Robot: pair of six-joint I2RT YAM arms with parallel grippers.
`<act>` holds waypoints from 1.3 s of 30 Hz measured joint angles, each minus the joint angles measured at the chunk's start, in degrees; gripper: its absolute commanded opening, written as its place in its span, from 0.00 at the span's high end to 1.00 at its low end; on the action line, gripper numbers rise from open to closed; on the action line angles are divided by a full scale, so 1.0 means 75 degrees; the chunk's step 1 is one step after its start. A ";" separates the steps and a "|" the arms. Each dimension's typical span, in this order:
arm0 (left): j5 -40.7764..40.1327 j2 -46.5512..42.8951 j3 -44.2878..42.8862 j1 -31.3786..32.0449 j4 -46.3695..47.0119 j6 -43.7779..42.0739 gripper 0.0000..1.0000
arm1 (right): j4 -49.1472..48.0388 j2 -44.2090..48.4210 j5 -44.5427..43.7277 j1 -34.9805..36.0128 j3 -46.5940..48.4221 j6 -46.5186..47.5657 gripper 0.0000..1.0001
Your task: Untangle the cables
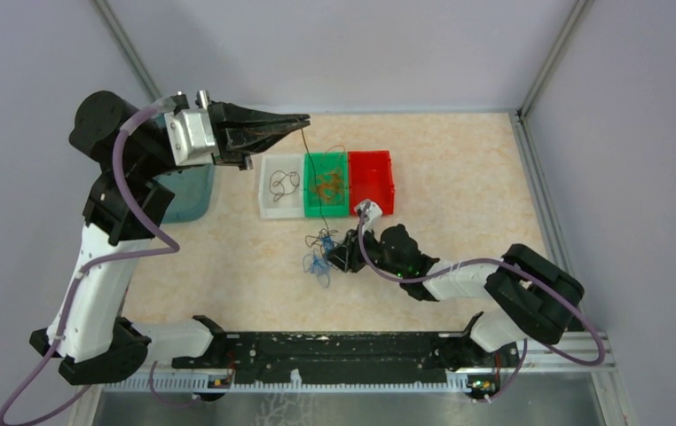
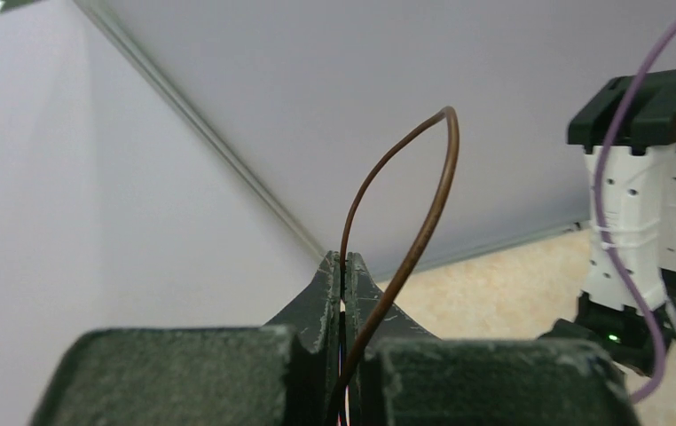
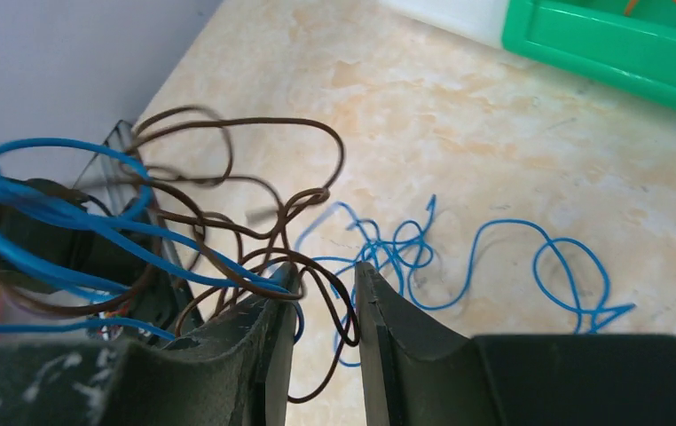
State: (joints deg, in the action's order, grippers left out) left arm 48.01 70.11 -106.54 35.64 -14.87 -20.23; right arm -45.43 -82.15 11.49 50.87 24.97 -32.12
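Left gripper (image 2: 343,264) is clamped tight on a brown wire (image 2: 432,213) and raised high, likely to draw it free. Right gripper (image 3: 326,275), jaws narrowly apart, straddles the tangle (image 3: 228,204), probably anchoring it.

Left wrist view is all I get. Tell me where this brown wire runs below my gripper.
Observer: From the left gripper, held high, the brown wire hangs down to the clump of brown and blue wires on the table.
Operator: Report the right gripper.
Observer: The right gripper sits low at that clump, jaws apart, with brown strands looping through the gap.
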 measured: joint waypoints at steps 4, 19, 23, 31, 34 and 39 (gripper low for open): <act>-0.0420 -0.0017 -0.0087 0.0000 0.0606 -0.0233 1.00 | 0.0379 0.0163 -0.0446 0.0015 -0.0029 0.0087 0.60; -0.1851 -0.0015 -0.0536 0.0000 0.2964 -0.1233 1.00 | 0.1894 0.1402 -0.2005 0.0303 -0.0242 0.0717 0.44; -0.2378 -0.0017 -0.0554 0.0000 0.3698 -0.1527 1.00 | 0.2043 0.1874 -0.2407 0.0341 -0.0437 0.0895 0.43; -0.2911 0.0052 -0.0595 0.0000 0.4368 -0.1836 1.00 | 0.2363 0.2474 -0.2967 0.0353 -0.0548 0.1070 0.35; -0.2719 0.0090 -0.0781 0.0000 0.3972 -0.1792 1.00 | 0.2503 0.2987 -0.2929 0.0353 -0.0632 0.1233 0.27; -0.2107 -0.0216 -0.0361 0.0000 0.3281 -0.1623 1.00 | 0.3019 0.3899 -0.2317 0.0353 -0.0149 0.1702 0.18</act>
State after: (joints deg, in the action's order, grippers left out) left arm 32.21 68.49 -109.25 35.64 9.74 -32.40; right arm -22.79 -52.90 -5.89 53.52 23.86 -19.35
